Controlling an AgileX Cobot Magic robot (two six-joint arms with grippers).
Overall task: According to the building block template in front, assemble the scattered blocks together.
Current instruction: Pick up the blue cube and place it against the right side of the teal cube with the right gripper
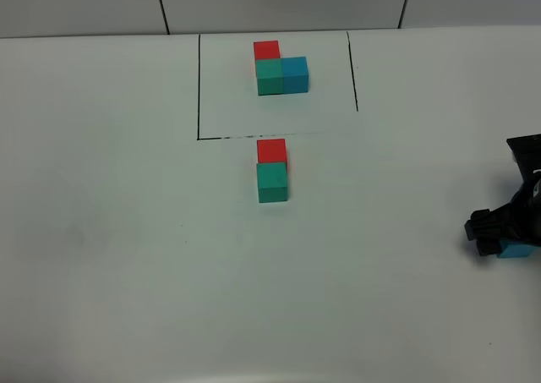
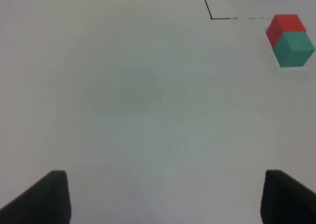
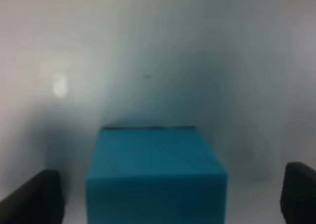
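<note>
While the left claw [image 2: 165, 187] gapes empty, the right claw [image 3: 170, 194] stands spread around the blue cube [image 3: 153, 155].

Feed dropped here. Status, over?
Left gripper open. Right gripper open, straddling blue cube. Red cube, green cube touching, outside template. Nothing visible blocking.

The exterior camera sits high at the near side of the white desk [image 1: 127, 256] and looks steeply down toward the back wall [image 1: 279, 2], far enough off to hold the building block template [image 1: 281, 68], the red cube [image 1: 271, 150] and the teal-green cube [image 1: 272, 183]. The left wrist camera looks low across the desk past its fingers [image 2: 44, 199], sharing those two cubes and a corner of the black outline [image 2: 211, 18]. The right wrist camera sits blurringly close to the blue cube [image 3: 155, 169], which the exterior view catches at its right edge
</note>
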